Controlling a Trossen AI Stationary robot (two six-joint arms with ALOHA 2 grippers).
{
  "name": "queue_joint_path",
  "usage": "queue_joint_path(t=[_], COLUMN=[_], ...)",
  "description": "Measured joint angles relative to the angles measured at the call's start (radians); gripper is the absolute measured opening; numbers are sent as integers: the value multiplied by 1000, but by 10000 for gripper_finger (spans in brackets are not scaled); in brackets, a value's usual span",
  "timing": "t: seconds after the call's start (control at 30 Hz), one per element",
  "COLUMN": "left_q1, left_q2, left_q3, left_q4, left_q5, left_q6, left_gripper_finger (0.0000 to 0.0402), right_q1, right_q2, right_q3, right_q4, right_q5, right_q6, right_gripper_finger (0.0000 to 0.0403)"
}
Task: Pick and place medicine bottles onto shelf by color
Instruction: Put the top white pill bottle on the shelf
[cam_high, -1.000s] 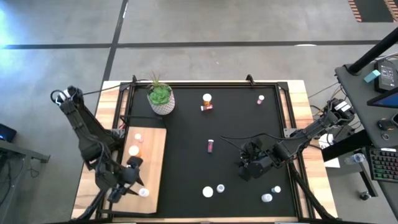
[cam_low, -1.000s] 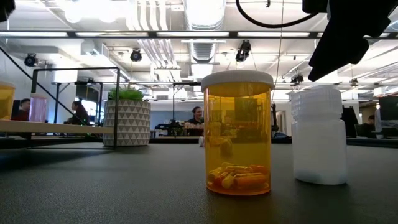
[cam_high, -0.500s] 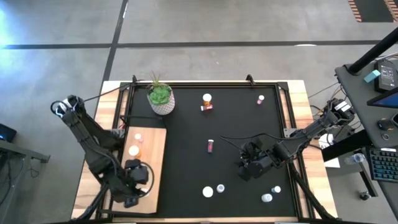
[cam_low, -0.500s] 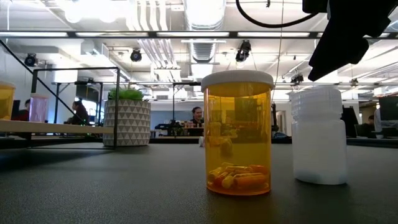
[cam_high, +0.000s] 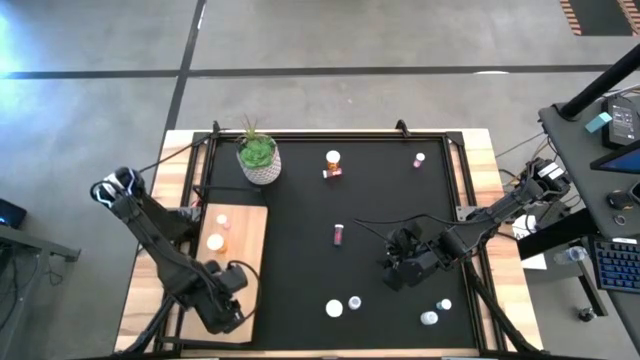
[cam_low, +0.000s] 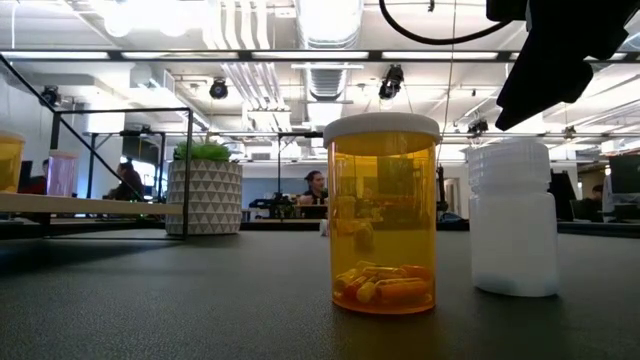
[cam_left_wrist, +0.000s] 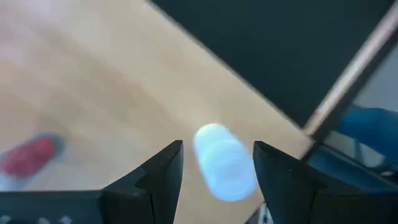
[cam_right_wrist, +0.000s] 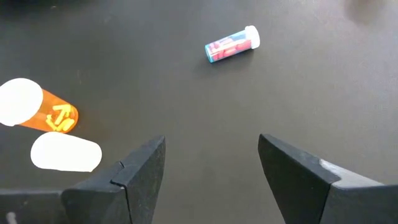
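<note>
My left gripper (cam_high: 228, 300) points steeply down over the near end of the light-wood shelf (cam_high: 247, 232). In the left wrist view its fingers stand on either side of a blurred white medicine bottle (cam_left_wrist: 222, 163) on the shelf (cam_left_wrist: 112, 93). A pink-capped bottle (cam_high: 222, 219) and an orange one (cam_high: 215, 241) stand at the shelf's far end. My right gripper (cam_high: 400, 265) hangs open above the mat with nothing between its fingers (cam_right_wrist: 211, 168). An orange bottle (cam_right_wrist: 38, 115), a white bottle (cam_right_wrist: 65, 153) and a lying maroon bottle (cam_right_wrist: 231, 45) are on the mat. My left gripper: I cannot tell whether it touches the white bottle. Bare wood shows between one finger (cam_left_wrist: 163, 171) and the bottle. The other finger (cam_left_wrist: 273, 177) stands right at the bottle's outline.
A speckled pot with a green plant (cam_high: 258, 160) stands at the mat's far left. More bottles stand at the far side (cam_high: 333, 158) (cam_high: 419, 159) and near the front right (cam_high: 429, 318). In the low view the orange bottle (cam_low: 383, 215) and the white one (cam_low: 512, 215) stand close in front.
My left gripper has swung toward the table's right over the shelf's near end, tipping to point more steeply down and rolling about its own line. The white bottle that showed beside it on the shelf is now covered by it in the high view.
</note>
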Motion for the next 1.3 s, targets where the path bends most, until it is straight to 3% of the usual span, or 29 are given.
queue_joint_path(t=[0.33,1.03,1.3], left_q1=[-1,-16,-48], left_q2=[27,27,27], left_q3=[10,27,21], left_q4=[-16,-6,-7], left_q5=[60,64,58], left_q6=[-35,-81,-110], left_gripper_finger=[178,179,219], right_q1=[0,0,0], right_q2=[0,0,0], right_q3=[0,0,0], right_q4=[0,0,0], right_q5=[0,0,0], right_q6=[0,0,0], right_gripper_finger=[249,249,249])
